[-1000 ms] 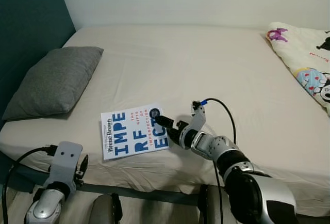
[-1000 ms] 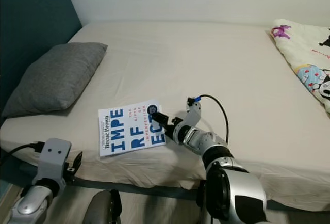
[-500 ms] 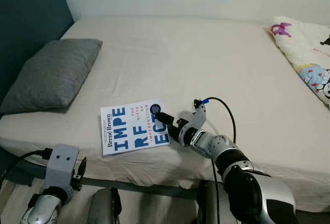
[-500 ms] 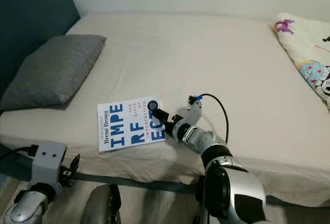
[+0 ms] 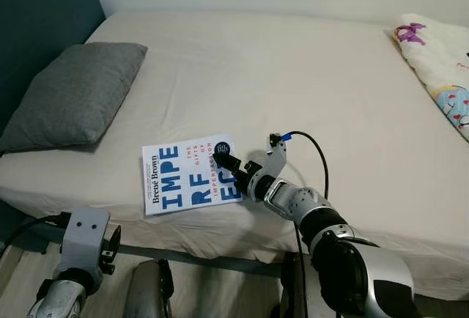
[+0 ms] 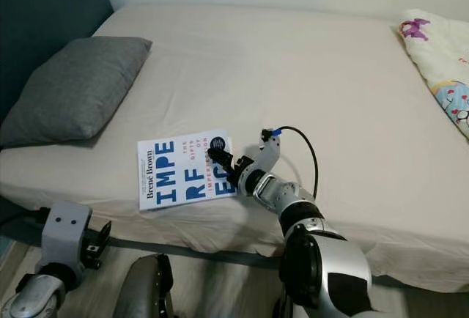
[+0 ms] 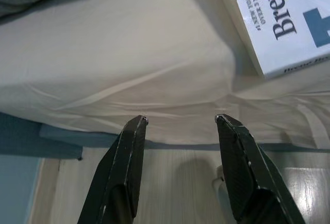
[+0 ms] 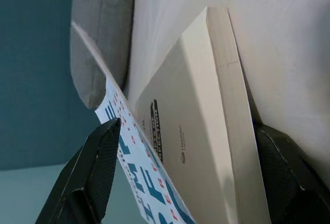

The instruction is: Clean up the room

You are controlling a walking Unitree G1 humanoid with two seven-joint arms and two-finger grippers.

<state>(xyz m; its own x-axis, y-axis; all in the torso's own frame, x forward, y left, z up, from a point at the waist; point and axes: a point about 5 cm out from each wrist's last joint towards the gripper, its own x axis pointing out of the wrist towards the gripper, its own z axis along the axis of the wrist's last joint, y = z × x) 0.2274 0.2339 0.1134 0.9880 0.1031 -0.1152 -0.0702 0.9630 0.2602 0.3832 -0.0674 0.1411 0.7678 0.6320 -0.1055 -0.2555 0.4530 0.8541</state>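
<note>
Two fingers of right pincer (image 5: 229, 165) — spread wide — straddle book (image 5: 187, 175).

soft even light, sharp, faint shadows

one book (image 5: 189, 175), one grey pillow (image 5: 73, 96), one printed blanket (image 5: 443, 69) (upper right of the frame), one bed (image 5: 293, 76), two grippers.

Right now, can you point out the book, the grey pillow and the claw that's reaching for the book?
book (image 5: 183, 179): left eye view, middle of its white front cover.
grey pillow (image 5: 73, 94): left eye view, centre of its top face.
right gripper (image 5: 229, 165): left eye view, between its black fingertips at the book's edge.
</note>
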